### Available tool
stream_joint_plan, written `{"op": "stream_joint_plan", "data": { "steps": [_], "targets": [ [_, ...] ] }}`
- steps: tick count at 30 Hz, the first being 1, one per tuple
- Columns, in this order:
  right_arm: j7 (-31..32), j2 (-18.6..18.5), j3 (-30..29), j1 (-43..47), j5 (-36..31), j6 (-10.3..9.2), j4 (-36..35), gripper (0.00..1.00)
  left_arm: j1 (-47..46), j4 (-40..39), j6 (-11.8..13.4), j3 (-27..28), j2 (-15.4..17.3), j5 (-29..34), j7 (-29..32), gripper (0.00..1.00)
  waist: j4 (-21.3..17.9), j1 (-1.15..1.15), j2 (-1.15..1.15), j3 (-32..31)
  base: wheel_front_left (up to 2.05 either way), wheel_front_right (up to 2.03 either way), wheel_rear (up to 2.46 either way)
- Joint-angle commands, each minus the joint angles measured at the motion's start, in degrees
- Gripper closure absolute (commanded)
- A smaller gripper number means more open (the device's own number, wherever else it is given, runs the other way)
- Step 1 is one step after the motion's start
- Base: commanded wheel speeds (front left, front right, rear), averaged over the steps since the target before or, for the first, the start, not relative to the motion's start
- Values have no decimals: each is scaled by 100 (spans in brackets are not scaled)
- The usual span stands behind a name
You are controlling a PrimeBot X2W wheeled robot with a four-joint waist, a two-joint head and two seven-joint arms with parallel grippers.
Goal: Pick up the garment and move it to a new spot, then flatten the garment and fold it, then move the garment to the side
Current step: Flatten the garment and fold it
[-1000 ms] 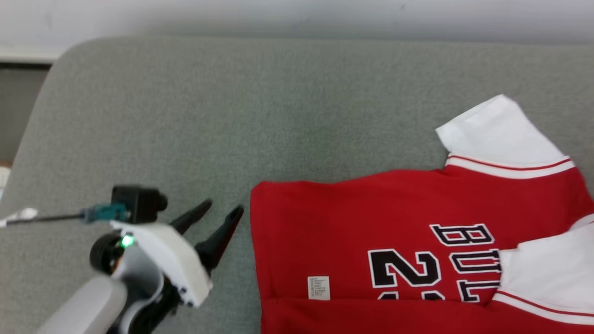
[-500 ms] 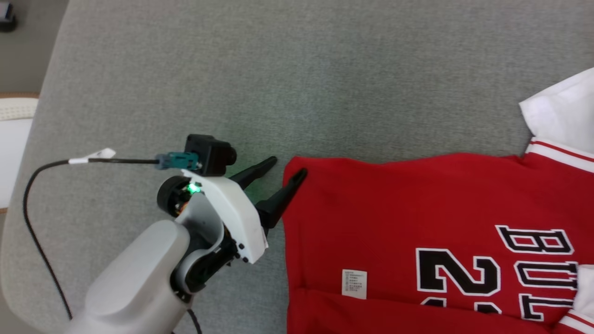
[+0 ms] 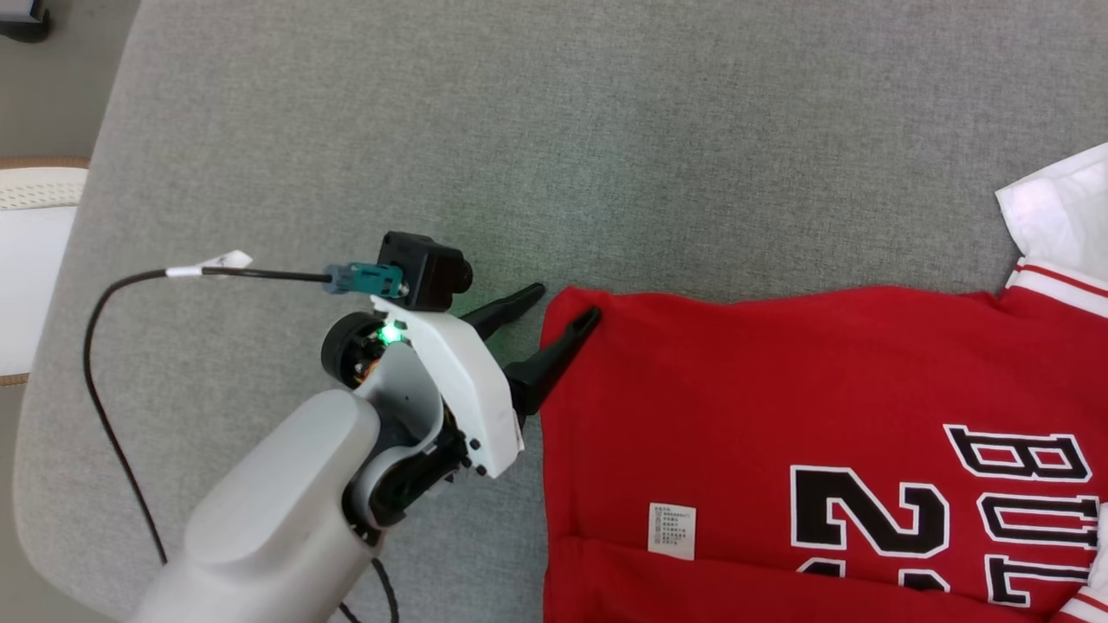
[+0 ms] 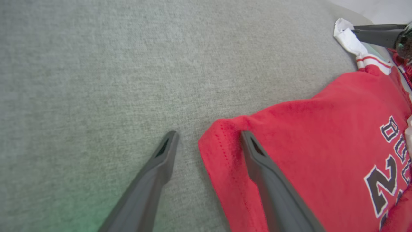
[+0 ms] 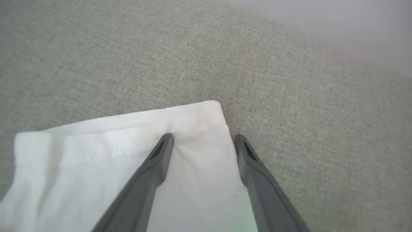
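Note:
The garment (image 3: 779, 389) is a red jersey with black lettering and white sleeves, lying flat on the grey cushion (image 3: 606, 130). My left gripper (image 3: 567, 305) is open at the jersey's far left corner, one finger on the red cloth and the other on the grey. In the left wrist view that red corner (image 4: 222, 145) lies between the spread fingers of the left gripper (image 4: 209, 135). My right gripper (image 5: 203, 138) is open over the corner of a white sleeve (image 5: 128, 161), one finger on the cloth and one just off its edge.
The cushion's rounded left edge (image 3: 78, 225) drops to the floor, where a white object (image 3: 35, 260) stands. A black cable (image 3: 104, 346) loops from my left wrist. A small white care label (image 3: 673, 529) sits on the jersey's front fold.
The head camera has shifted. My left gripper has moved from beside the jersey up to its corner and now straddles it, still open.

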Motion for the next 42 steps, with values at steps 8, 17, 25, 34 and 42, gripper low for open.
{"op": "stream_joint_plan", "data": {
  "steps": [8, 17, 25, 34, 42],
  "targets": [
    [83, 215, 70, 28, 438, 25, 157, 100, 139, -21, -198, -293, -120, -249, 358, 100, -47, 0, 0, -27, 0, 0, 0],
    [-684, 181, -218, -527, 233, 12, 245, 100, -270, -72, 71, 157, 67, -56, -50, 100, -158, 0, 0, -192, 0, 0, 0],
    [-1348, 345, -397, -478, 379, 12, 306, 100, -330, -203, 193, 379, 135, -63, -297, 100, -350, 0, 0, -539, 0, 0, 0],
    [-2062, 121, -429, 1345, 980, 12, -445, 100, 942, -1036, 477, 350, 456, -199, -605, 100, -697, 0, 0, -1157, 0, 0, 0],
    [-2385, 141, -554, 2766, 1183, 12, -804, 100, 2169, -1681, 877, 355, 716, -425, -785, 100, -905, 0, 0, -1409, 0, 0, 0]
  ]
}}
